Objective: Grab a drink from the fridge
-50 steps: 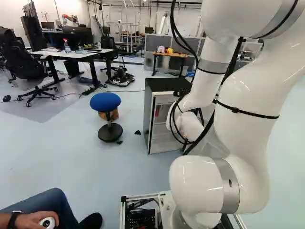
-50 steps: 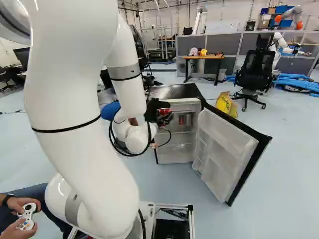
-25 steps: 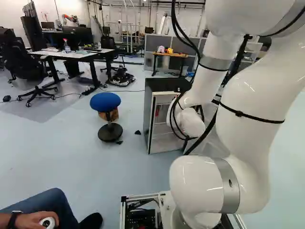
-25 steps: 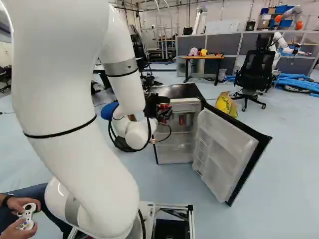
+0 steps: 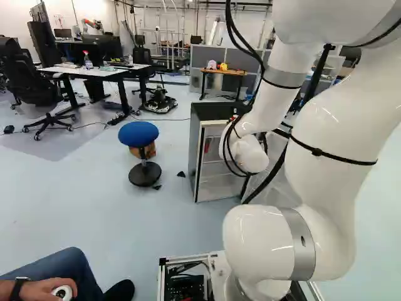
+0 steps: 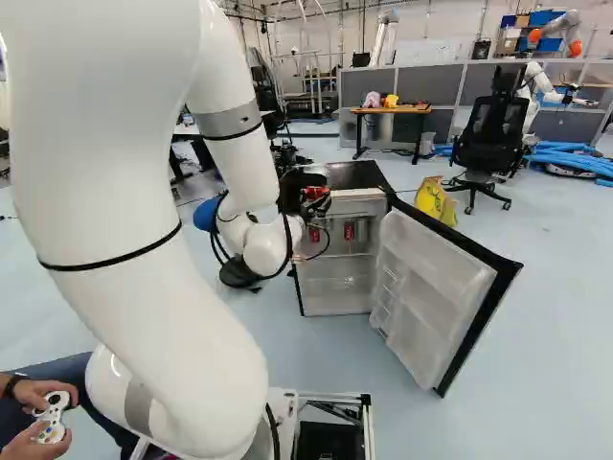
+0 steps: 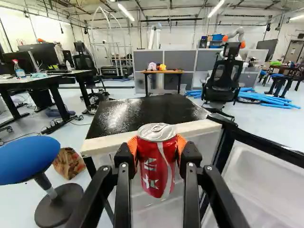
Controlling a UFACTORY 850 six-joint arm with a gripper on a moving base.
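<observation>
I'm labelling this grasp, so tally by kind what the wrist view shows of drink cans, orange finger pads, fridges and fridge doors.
Drink can, held between the pads: 1
Orange pads: 2
Fridge: 1
Fridge door, open: 1
Total: 5

Room interior, seen from where I stand: pale blue floor (image 6: 546, 383), white walls (image 6: 431, 24), grey partitions (image 7: 206, 61) behind a wooden-topped table (image 7: 166, 71), black office chair (image 7: 223, 80) near blue tubes (image 7: 266, 99), blue stool (image 7: 28, 159), lit ceiling strips (image 7: 216, 8).
</observation>
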